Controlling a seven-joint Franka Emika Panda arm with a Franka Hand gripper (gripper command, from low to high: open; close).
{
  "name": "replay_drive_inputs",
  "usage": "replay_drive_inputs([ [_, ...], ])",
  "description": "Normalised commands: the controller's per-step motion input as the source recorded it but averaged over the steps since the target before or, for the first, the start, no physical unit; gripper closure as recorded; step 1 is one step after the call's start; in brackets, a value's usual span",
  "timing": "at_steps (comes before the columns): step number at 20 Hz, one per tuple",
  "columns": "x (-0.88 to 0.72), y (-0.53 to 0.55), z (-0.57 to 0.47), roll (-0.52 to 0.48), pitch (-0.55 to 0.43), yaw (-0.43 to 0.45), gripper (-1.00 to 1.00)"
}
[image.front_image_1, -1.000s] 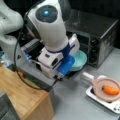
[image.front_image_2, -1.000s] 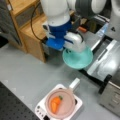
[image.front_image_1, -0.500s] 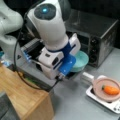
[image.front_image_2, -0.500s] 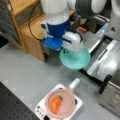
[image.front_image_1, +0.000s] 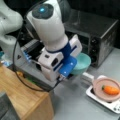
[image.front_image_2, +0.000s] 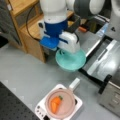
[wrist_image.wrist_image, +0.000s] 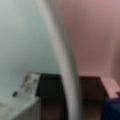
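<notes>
My gripper (image.front_image_2: 65, 51) is shut on the rim of a teal bowl (image.front_image_2: 72, 61), which hangs tilted above the grey table. In a front view the bowl (image.front_image_1: 82, 64) shows behind the white and blue hand, in front of the toaster oven (image.front_image_1: 97, 35). In the wrist view the bowl's pale rim (wrist_image.wrist_image: 62, 65) runs down the picture, very close, with its teal inside on the left. An orange carrot (image.front_image_2: 55, 103) lies in a pink pan (image.front_image_2: 67, 105) on a white hot plate (image.front_image_2: 41, 110), below the bowl; both front views show the carrot (image.front_image_1: 111, 90).
A wooden shelf unit (image.front_image_1: 22, 100) stands at a front view's bottom left and also shows in the other view (image.front_image_2: 27, 25). The open oven door (image.front_image_2: 105, 62) lies to the right of the bowl. The base of my own white arm (image.front_image_1: 8, 22) stands at the left.
The arm and the held bowl have shifted only slightly. The pan and the carrot have not moved.
</notes>
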Motion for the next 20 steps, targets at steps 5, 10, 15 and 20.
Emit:
replay_drive_inputs([
  [5,-0.26,0.24,-0.07,0.191,-0.097,-0.005,1.0],
  [10,-0.61,0.31,-0.16,0.114,-0.131,0.02,1.0],
  [15,-0.77,0.26,-0.28,0.108,-0.243,0.009,1.0],
  [20,-0.77,0.27,-0.31,0.129,-0.323,-0.024,1.0],
])
